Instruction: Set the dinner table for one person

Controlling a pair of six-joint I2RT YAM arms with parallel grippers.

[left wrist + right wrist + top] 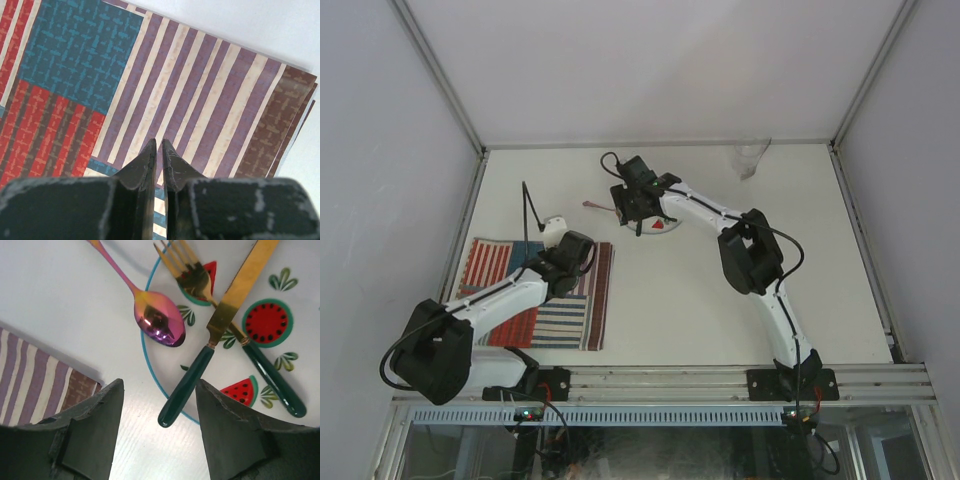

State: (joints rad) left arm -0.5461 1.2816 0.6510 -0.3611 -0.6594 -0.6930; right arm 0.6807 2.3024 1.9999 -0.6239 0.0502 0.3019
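On the off-white dinner table point(700, 300) lies a striped placemat point(490, 262) at the left. My left gripper point(570, 258) hovers over the placemat point(190, 90), its jaws point(159, 142) shut with nothing between them. Further back, my right gripper point(640, 200) hangs open point(159, 385) above the edge of a watermelon-print plate point(217, 367). On the plate rest a gold knife point(235, 295) and a gold fork point(200, 282), both green-handled and crossed. The knife's handle end pokes between the open fingers, untouched. An iridescent spoon point(160, 320) lies across the plate's rim.
A clear glass point(751, 157) stands at the back right corner. Aluminium rails edge the table, with white walls behind and beside it. The placemat's brown corner point(35, 375) lies just left of the right gripper.
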